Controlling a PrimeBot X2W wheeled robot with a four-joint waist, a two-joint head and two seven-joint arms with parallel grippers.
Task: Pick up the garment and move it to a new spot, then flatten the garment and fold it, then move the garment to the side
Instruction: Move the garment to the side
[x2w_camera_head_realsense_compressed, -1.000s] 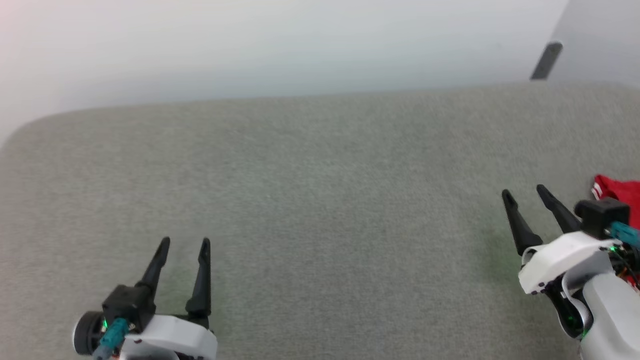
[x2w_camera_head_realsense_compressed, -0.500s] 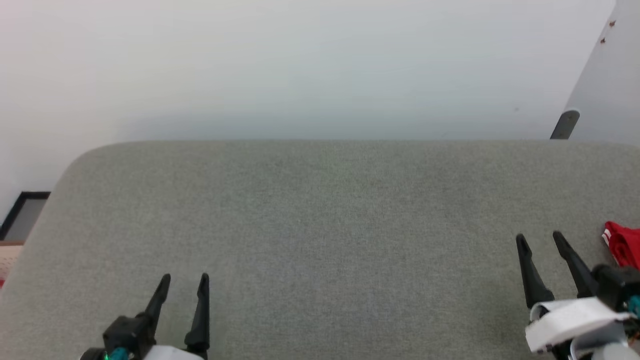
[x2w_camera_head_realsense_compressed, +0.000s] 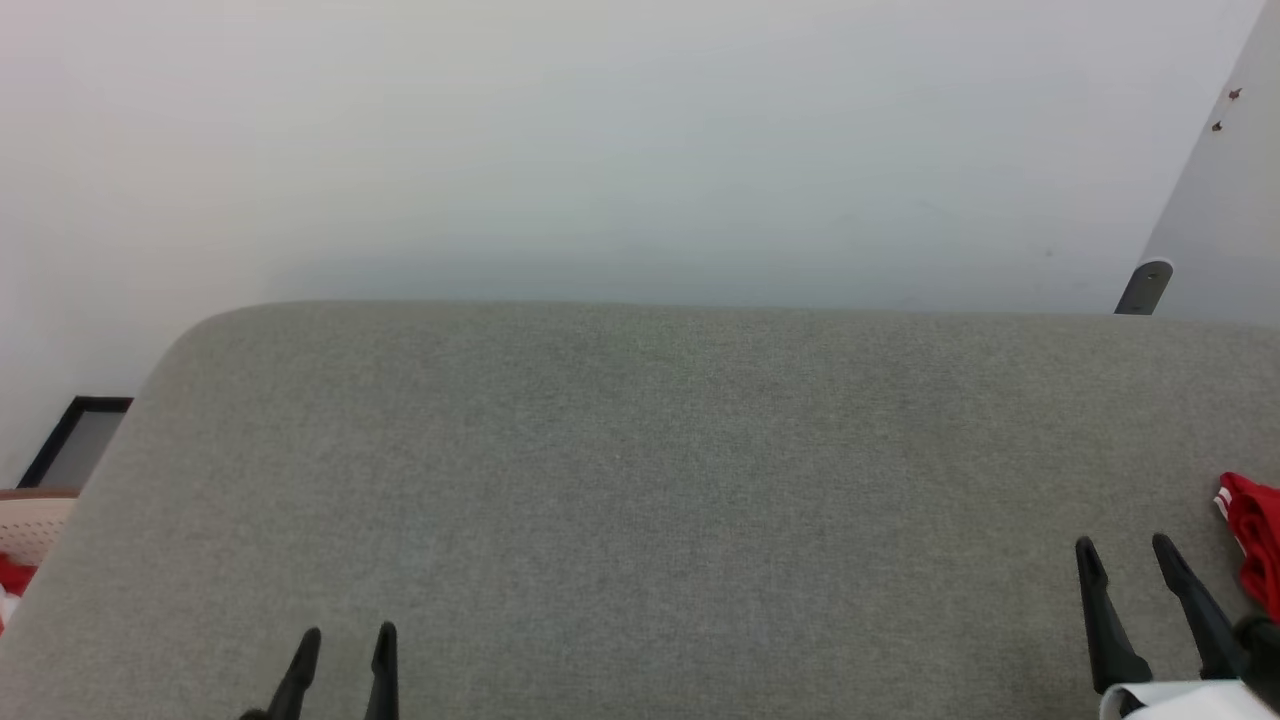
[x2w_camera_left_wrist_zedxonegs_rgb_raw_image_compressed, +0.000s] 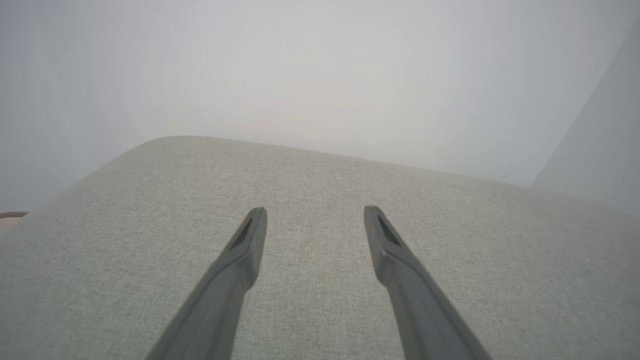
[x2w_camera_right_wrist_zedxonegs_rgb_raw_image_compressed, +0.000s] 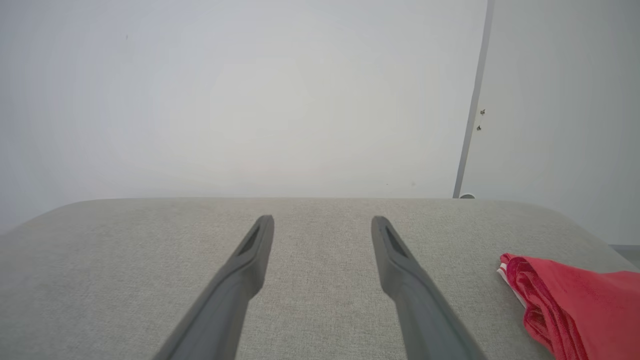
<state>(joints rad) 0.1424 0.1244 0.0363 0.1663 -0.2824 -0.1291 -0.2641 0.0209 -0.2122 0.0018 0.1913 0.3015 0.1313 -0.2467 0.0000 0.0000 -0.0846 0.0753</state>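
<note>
**Both grippers free; garment lies at right edge of surface**

The garment (x2w_camera_head_realsense_compressed: 1252, 540) lies on the grey-green padded surface (x2w_camera_head_realsense_compressed: 640, 450), at the far right of the head view and cut off by the picture's edge. In the right wrist view it (x2w_camera_right_wrist_zedxonegs_rgb_raw_image_compressed: 575, 305) shows as a bunched red mass with a strip of red-and-white trim at its near corner. No number is legible.

The right gripper (x2w_camera_head_realsense_compressed: 1125, 543) stands just left of the garment and is not touching it. Its jaws are apart, with only bare surface between them. The left gripper (x2w_camera_head_realsense_compressed: 348, 633) sits well apart from the garment at the lower left, its jaws likewise apart and holding nothing.

A plain pale wall (x2w_camera_head_realsense_compressed: 600, 150) rises behind the surface. A dark-framed panel (x2w_camera_head_realsense_compressed: 75, 440) stands past the left corner. A small metal fitting (x2w_camera_head_realsense_compressed: 1145, 287) is beyond the far right edge.
</note>
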